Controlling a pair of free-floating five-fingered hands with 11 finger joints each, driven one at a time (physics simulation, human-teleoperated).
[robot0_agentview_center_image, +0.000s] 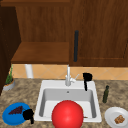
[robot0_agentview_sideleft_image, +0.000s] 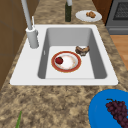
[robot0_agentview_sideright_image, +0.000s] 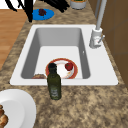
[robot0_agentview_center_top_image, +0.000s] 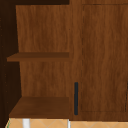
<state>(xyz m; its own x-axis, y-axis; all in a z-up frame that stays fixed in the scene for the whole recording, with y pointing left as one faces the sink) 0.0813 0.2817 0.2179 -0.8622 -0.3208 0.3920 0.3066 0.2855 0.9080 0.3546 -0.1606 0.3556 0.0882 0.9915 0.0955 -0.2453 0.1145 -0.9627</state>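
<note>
dark purple grapes (robot0_agentview_center_image: 16, 110), blue plate (robot0_agentview_center_image: 10, 118)

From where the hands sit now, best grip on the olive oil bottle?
Take the olive oil bottle round its wide lower body, coming from the side. It stands upright on the counter by the sink; the narrow neck offers less hold. The right hand hovers nearest.

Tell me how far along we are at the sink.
Done: a rimmed plate with a red fruit lies in the sink. In hand: nothing seen held; left hand hovers at the blue plate, right hand by the faucet. Left: grapes untouched there.
</note>
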